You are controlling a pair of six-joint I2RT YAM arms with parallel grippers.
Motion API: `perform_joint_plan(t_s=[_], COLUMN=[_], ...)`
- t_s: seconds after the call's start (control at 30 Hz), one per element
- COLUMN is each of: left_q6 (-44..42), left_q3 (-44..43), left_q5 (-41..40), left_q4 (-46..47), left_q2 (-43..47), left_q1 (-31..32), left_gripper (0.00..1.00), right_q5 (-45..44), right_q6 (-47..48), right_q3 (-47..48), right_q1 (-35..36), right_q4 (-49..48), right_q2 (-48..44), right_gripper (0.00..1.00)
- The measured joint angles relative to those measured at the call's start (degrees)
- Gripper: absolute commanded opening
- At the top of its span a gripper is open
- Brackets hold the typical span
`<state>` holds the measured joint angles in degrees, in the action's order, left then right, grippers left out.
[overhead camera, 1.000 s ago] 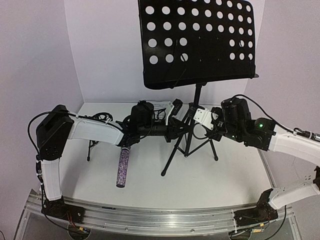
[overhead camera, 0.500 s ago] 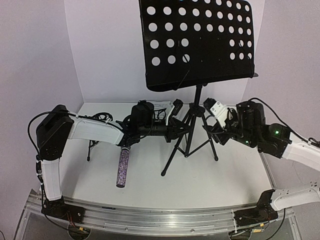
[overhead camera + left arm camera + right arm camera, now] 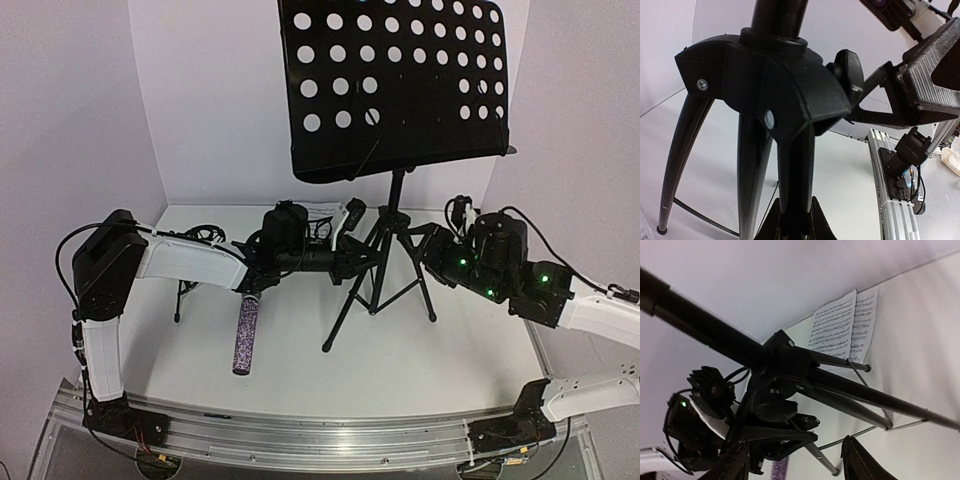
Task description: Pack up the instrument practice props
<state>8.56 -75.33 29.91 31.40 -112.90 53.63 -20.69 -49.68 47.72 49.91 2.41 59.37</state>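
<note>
The tall black music stand has its perforated desk [image 3: 400, 85] high at the back and its tripod legs [image 3: 378, 285] on the table. My left gripper [image 3: 352, 252] is shut on one leg just below the hub [image 3: 765, 75], and the jaws [image 3: 792, 225] clamp that leg [image 3: 795, 170]. My right gripper [image 3: 430, 250] is open just right of the hub, holding nothing; its fingers [image 3: 860, 460] frame the hub [image 3: 785, 365] from a distance. The purple microphone [image 3: 245, 335] lies on the table. White sheet-music pages [image 3: 840, 327] lie at the back wall. The small mic stand [image 3: 190, 240] is partly hidden behind my left arm.
White walls close the table on the left, back and right. An aluminium rail [image 3: 300, 435] runs along the near edge with both arm bases on it. The tripod's thin braces [image 3: 880, 429] spread low over the table between the arms.
My right gripper opened, came off the stand's hub and drew back to the right, turning as it went. The left gripper has kept its grip on the leg.
</note>
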Motion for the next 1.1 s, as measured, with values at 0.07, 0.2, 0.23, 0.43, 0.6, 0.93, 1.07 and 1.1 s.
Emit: perform_joint_plan(t_s=[0.07, 0.2, 0.23, 0.43, 0.6, 0.93, 1.07, 1.1], left_q6=[0.0, 0.0, -0.01, -0.02, -0.02, 0.04, -0.04, -0.19], left_q3=[0.0, 0.0, 0.0, 0.0, 0.0, 0.0, 0.0, 0.0], left_q5=[0.02, 0.04, 0.04, 0.07, 0.09, 0.02, 0.08, 0.11], left_q4=[0.0, 0.0, 0.01, 0.02, 0.02, 0.02, 0.02, 0.03], left_q2=[0.0, 0.0, 0.0, 0.0, 0.0, 0.0, 0.0, 0.0], left_q1=[0.0, 0.0, 0.0, 0.0, 0.02, 0.0, 0.0, 0.05], left_gripper=[0.0, 0.0, 0.0, 0.0, 0.0, 0.0, 0.0, 0.0], right_q5=[-0.64, -1.2, -1.2, -1.4, -2.73, -4.62, -4.6, -4.55], right_q6=[-7.26, -16.3, -18.24, -27.4, -32.13, -35.79, -34.92, -34.01], right_q3=[-2.39, -2.84, -2.84, -4.01, -5.86, -6.56, -6.61, -6.49], right_q1=[0.0, 0.0, 0.0, 0.0, 0.0, 0.06, 0.07, 0.09], right_q4=[-3.77, -9.47, -11.29, -18.74, -22.08, -25.82, -25.49, -24.7], right_q2=[-0.55, 1.17, 1.99, 4.97, 5.23, 6.45, 6.18, 5.84], right_gripper=[0.59, 0.59, 0.58, 0.46, 0.39, 0.0, 0.0, 0.0])
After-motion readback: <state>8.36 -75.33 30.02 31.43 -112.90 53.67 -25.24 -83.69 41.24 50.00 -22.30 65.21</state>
